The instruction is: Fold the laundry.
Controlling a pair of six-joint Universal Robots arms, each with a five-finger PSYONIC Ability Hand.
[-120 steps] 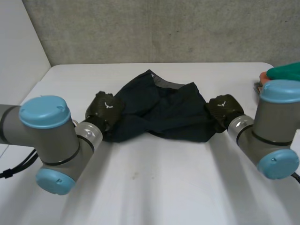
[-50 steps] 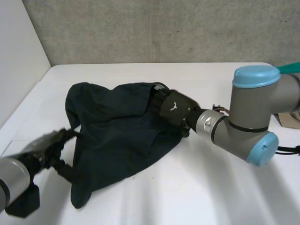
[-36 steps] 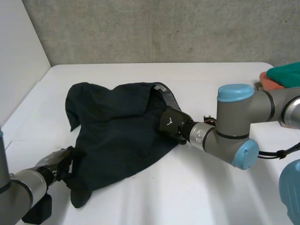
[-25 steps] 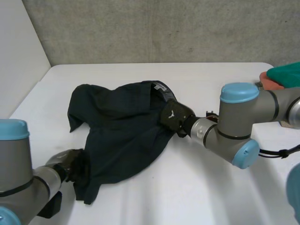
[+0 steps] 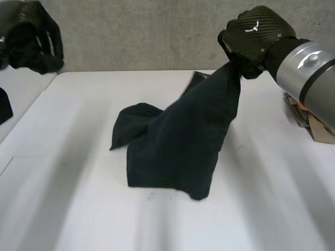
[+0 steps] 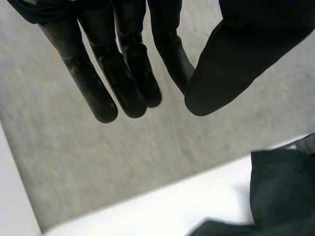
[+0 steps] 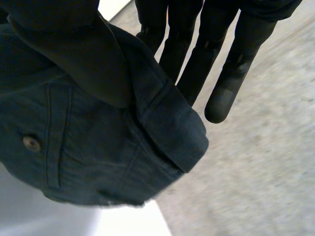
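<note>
Head view: right hand [image 5: 251, 34], high above the white table [image 5: 63, 183], grips one end of the dark garment [image 5: 183, 141], which hangs from it with its lower part resting on the table. The left hand [image 5: 31, 36] is well apart from the cloth.

Left wrist view: fingers [image 6: 128, 73] straight, holding nothing; dark garment [image 6: 280, 187] lies beyond them.

Right wrist view: thumb [image 7: 74, 54] pins the dark garment [image 7: 74, 147] against straight fingers [image 7: 197, 54].

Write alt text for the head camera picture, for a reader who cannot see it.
The robot's black right hand, raised high, pinches a dark navy cloth garment by one end, so it hangs down with its lower part bunched on the white table. The black left hand is raised at the far left, nearly closed and clear of the garment.
</note>
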